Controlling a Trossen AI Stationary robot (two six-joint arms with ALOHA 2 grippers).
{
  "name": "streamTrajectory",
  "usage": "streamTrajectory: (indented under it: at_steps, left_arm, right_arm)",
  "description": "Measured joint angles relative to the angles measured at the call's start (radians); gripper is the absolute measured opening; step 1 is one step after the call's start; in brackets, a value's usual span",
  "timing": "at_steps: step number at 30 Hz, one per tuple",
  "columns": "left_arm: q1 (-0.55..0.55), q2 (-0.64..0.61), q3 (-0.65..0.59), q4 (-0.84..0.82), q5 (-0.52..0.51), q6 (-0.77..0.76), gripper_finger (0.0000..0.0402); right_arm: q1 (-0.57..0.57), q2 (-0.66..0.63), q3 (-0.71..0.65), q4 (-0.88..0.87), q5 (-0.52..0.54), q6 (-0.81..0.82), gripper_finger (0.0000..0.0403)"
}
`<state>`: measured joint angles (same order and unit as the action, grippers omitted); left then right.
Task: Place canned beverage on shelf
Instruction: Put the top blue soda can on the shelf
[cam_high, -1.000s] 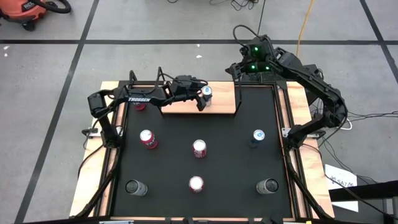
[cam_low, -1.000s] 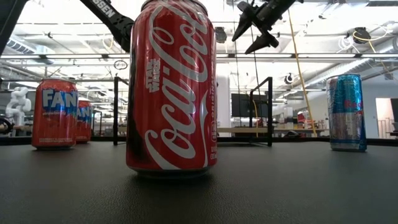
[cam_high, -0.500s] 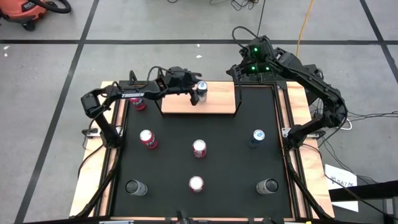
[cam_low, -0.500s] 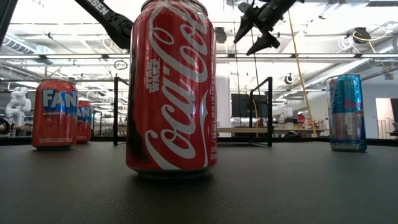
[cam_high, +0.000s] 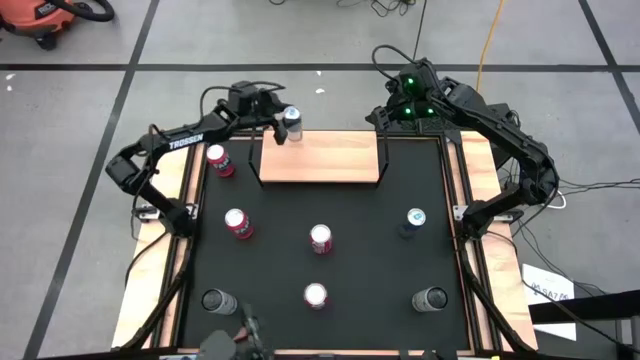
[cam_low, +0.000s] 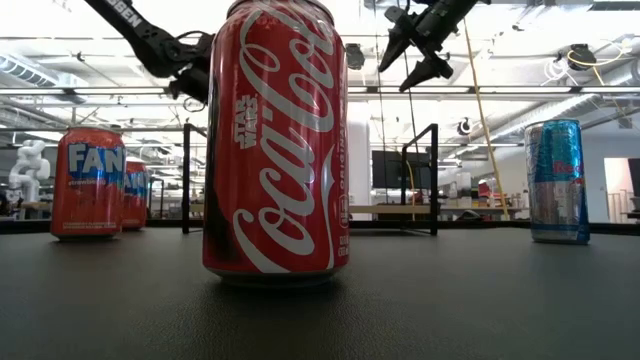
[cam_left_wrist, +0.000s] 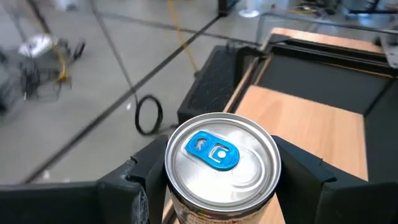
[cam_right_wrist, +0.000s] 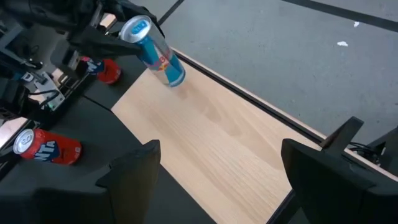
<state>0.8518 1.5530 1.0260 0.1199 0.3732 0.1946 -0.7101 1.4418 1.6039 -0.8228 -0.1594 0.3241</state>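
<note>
A slim silver-and-blue can (cam_high: 292, 123) with a blue pull tab is held tilted in the air, gripped by the left tool (cam_high: 281, 121), over the shelf's far left corner. The shelf (cam_high: 330, 158), a pale wooden board with thin black corner rods, lies at the bench's far edge.

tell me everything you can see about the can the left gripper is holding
The can is a slim silver and blue drink can with a red mark on its side, a plain metal lid and a blue pull tab, unopened. The left gripper is clamped on its sides, one dark finger on each flank. It is lifted in the air and tilted, above the far left corner of the shelf, not resting on the light-wood board. Only the fingers touch it.
</note>
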Motion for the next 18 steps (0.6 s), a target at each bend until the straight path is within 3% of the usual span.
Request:
streamTrajectory:
  at_steps: [10, 18]
  left_arm:
    - [0.013, 0.011, -0.001, -0.089, -0.191, -0.084, 0.0215]
    - [0.013, 0.011, -0.014, -0.079, -0.229, -0.108, 0.0216]
  right_arm:
    - [-0.001, 0.000, 0.000, 0.044, 0.004, 0.000, 0.0320]
    - [-0.004, 0.000, 0.000, 0.056, 0.006, 0.000, 0.0320]
